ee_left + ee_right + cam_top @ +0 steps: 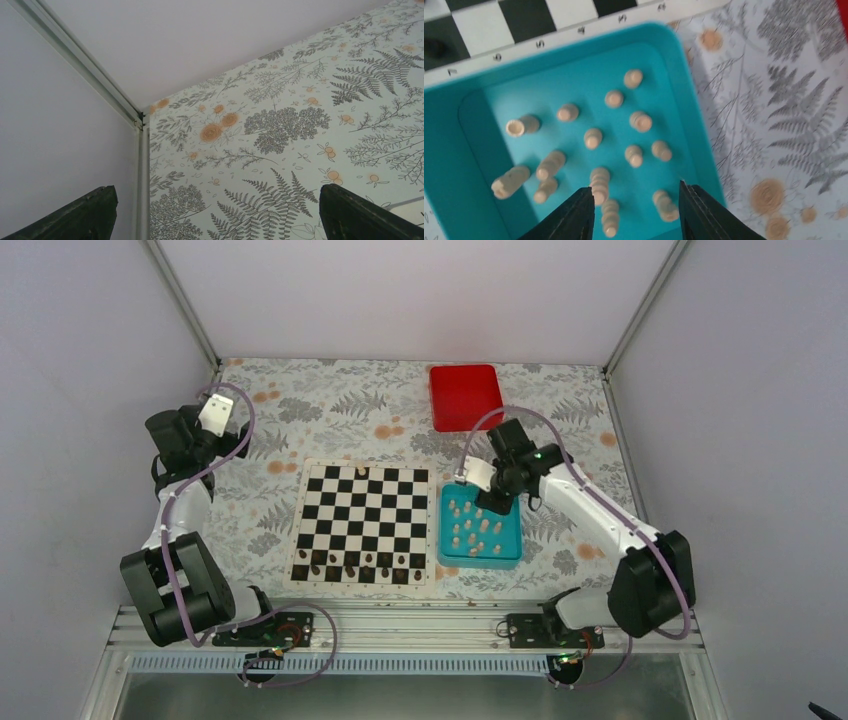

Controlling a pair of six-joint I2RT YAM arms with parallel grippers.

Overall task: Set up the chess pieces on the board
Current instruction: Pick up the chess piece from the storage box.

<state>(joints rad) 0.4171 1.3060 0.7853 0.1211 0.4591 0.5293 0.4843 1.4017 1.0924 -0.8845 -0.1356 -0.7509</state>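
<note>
The left gripper (218,195) is held at about 10 o'clock from the board (365,510), turned toward the far-left corner of the table (330,410). Its jaws are spread fully and nothing is gripped. It is judged to be parked there so that the board is left free.

Dark pieces (352,562) are ranked along the board's 6 o'clock edge. One pale piece (358,471) is seen on the row at the 12 o'clock edge, so most of the far ranks are judged not yet filled.

At 3 o'clock, just beside the board's border, the teal tray (445,540) is set. The chess pieces (593,138) are scattered in it, some upright and some lying down. The right gripper (636,212) is poised above the tray's 12 o'clock part with its fingers parted, and nothing is clamped between them. Several pieces lie close under and beside the fingers, so a neighbour could be knocked during a pick.

The tray's raised wall must be cleared on the way to the board. A red box (465,395) sits at 12 o'clock from the tray, apart from that path.
</note>
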